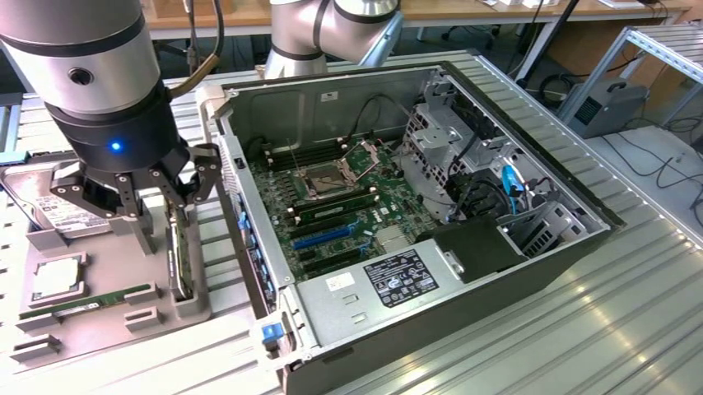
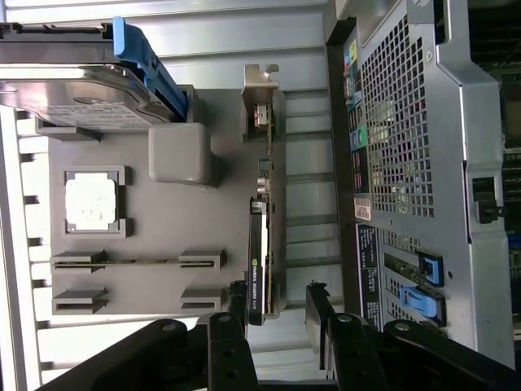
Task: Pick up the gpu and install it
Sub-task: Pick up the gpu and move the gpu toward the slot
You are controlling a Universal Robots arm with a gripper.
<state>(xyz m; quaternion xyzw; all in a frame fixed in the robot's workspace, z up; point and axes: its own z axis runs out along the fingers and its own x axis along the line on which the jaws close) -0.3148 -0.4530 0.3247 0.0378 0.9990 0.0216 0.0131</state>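
The gpu (image 1: pixel 178 262) stands on its edge in a slot of the grey parts tray (image 1: pixel 110 325), on the exterior view's left. In the wrist view the gpu (image 2: pixel 262 236) is a thin dark card with a silver bracket (image 2: pixel 260 98) at its far end. My gripper (image 1: pixel 154 206) hangs just above the card. It is open (image 2: pixel 277 316), with one black finger on each side of the card's dark near end and a gap to the card on both sides. Nothing is held.
The tray also holds a hard drive (image 2: pixel 73 90) with a blue clip, a square processor (image 2: pixel 92 201), a memory stick (image 2: pixel 138 261) and a grey block (image 2: pixel 179 152). The open computer case (image 1: pixel 439 206) lies right beside the tray, its motherboard (image 1: pixel 329 218) exposed. The case's rear panel (image 2: pixel 415 147) is near the gpu.
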